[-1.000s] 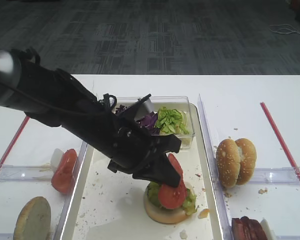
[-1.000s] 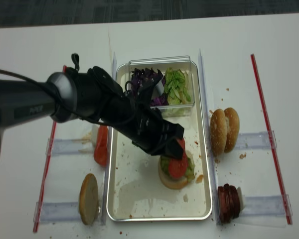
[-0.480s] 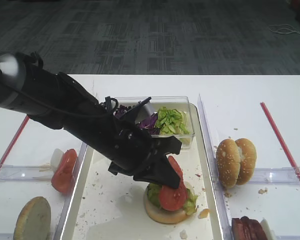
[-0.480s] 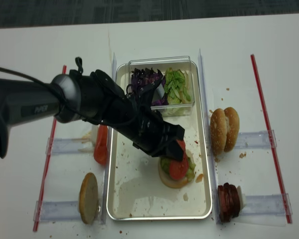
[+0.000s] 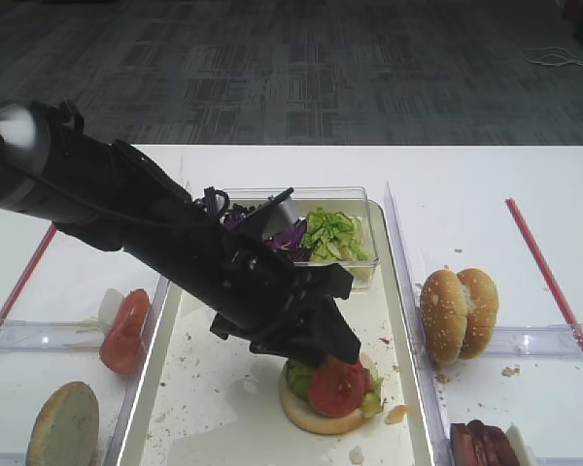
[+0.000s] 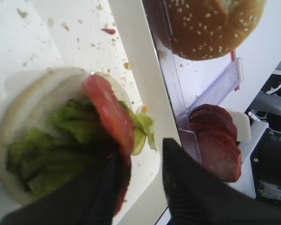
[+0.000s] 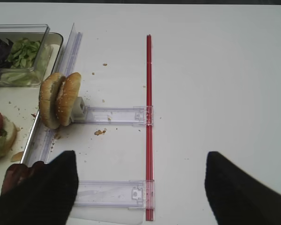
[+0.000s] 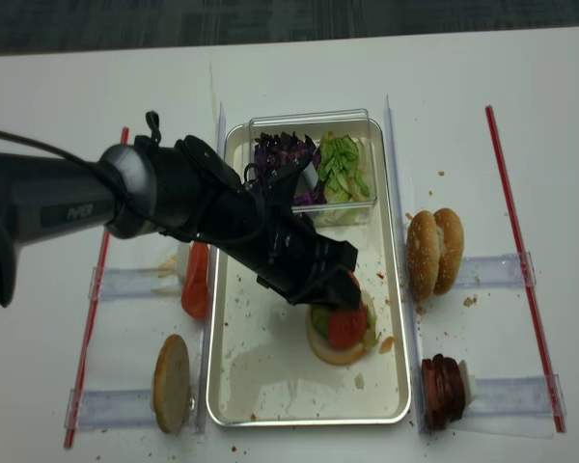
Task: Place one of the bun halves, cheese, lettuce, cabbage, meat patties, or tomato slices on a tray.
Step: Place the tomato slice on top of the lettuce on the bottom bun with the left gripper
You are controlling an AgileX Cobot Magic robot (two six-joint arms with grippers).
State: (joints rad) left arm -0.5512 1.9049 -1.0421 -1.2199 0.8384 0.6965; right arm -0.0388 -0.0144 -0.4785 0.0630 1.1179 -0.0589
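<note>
On the white tray (image 5: 223,408) a bun half (image 5: 316,419) carries lettuce (image 5: 298,377). A red tomato slice (image 5: 338,386) rests tilted on that lettuce. My left gripper (image 5: 330,351) hangs just over the stack. In the left wrist view its jaws stand parted: the tomato slice (image 6: 110,117) leans against one finger and the other finger (image 6: 178,168) stands apart from it. My right gripper (image 7: 140,187) is open over bare table right of the tray, with nothing between its fingers.
A clear box (image 5: 355,194) at the tray's far end holds purple cabbage (image 5: 290,236) and lettuce (image 5: 332,236). Tomato slices (image 5: 124,332) and a bun half (image 5: 63,427) sit left of the tray. Bun halves (image 5: 459,313) and meat patties (image 5: 481,445) sit right. A red strip (image 7: 149,117) runs beside them.
The left jaws have parted and the tomato slice, held upright before, has sunk onto the lettuce. The left arm has barely shifted.
</note>
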